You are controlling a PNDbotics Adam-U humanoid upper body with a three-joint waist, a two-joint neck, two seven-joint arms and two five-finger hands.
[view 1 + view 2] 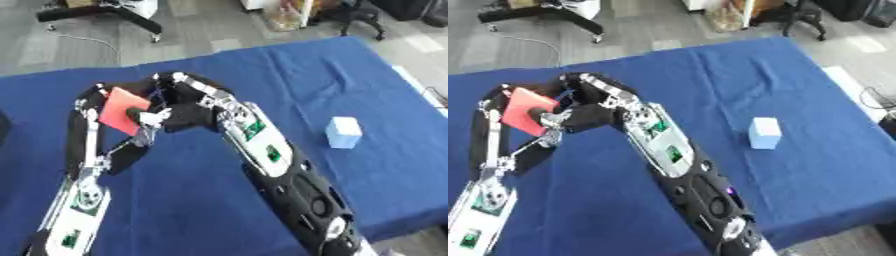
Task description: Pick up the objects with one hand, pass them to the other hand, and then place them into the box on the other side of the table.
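1. Left hand (98,100) raised over the left part of the table, curled round the far and left edges of a flat red block (120,111); block held up off the cloth, tilted, its red face turned toward the camera.
2. Right hand (166,112) reached across from the right and met the same red block at its right edge, fingers (144,117) bent against it; cannot tell whether actually closed round the block or only touching.
3. Right forearm (262,145) stretched slantwise from the lower right corner up to the middle, crossing the near centre of the table and hiding the cloth beneath.
4. Left forearm (83,190) rose from the lower left corner, near the table's left side.
5. Pale blue cube (765,133) stood alone on the blue cloth (367,90) to the right, well apart from both hands and clear of the right arm.
6. Open blue cloth lay on the far side and to the right of the cube, up to the table's far edge and right edge.
7. Beyond the far edge: grey floor, a black chair base (114,15) with a loose cable at upper left, another dark chair (359,17) at upper right.
8. Near right corner of the table dropped away below the cube; bare floor showed there.
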